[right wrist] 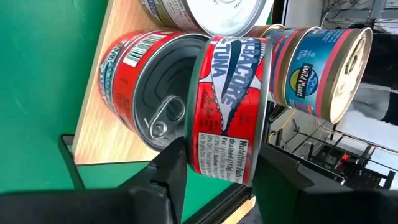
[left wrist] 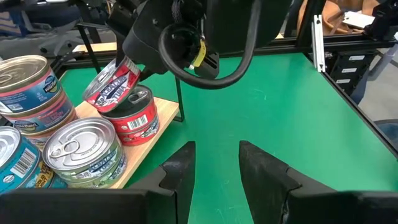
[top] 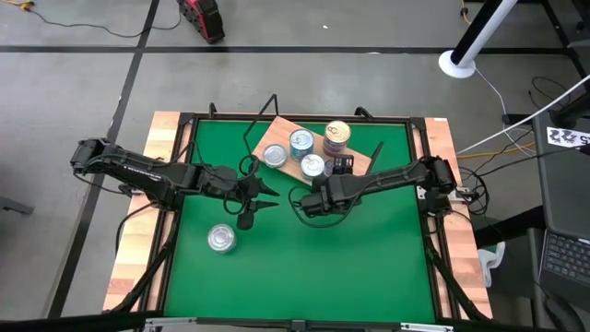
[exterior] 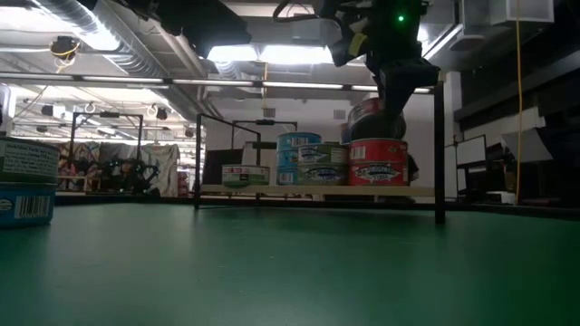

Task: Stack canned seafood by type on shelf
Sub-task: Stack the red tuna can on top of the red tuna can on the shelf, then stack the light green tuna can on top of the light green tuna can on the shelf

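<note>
high: shelf [top: 277,138] lies skewed at the far middle of the green surface [top: 369,258]. Tins on it include a gold-topped stack [top: 337,135]. One loose stack of two tins sits on the surface, near-left. Left gripper [top: 267,196] hovers mid-surface, well apart from the loose stack. Right gripper [top: 339,166] is at the shelf's near right end.
low: right gripper hangs over the shelf's right end with a tilted red tin [exterior: 365,116] just above a base stack of two red tins. Teal and pale tins [exterior: 299,158] sit further left on the board. Part of a stack of two tins shows at the picture's left edge [exterior: 25,186].
left wrist: left jaws stand apart [left wrist: 214,165], nothing between them, over bare green. Ahead, the held red tin [left wrist: 113,88] tips down onto the black-lidded base stack [left wrist: 132,114].
right wrist: right jaws clamped on the red tin [right wrist: 227,109] across its flat faces, tin on edge, beside the base stack [right wrist: 146,93].
step: likely placing red on red, stack by type.
risk 1: tin is tilted; letting go now could roll it off the board's end.
risk 2: base stack sits close to the shelf edge; a sideways nudge could push it off.
risk 3: gold-topped stack is just beside; a wrist turn could clip it.
</note>
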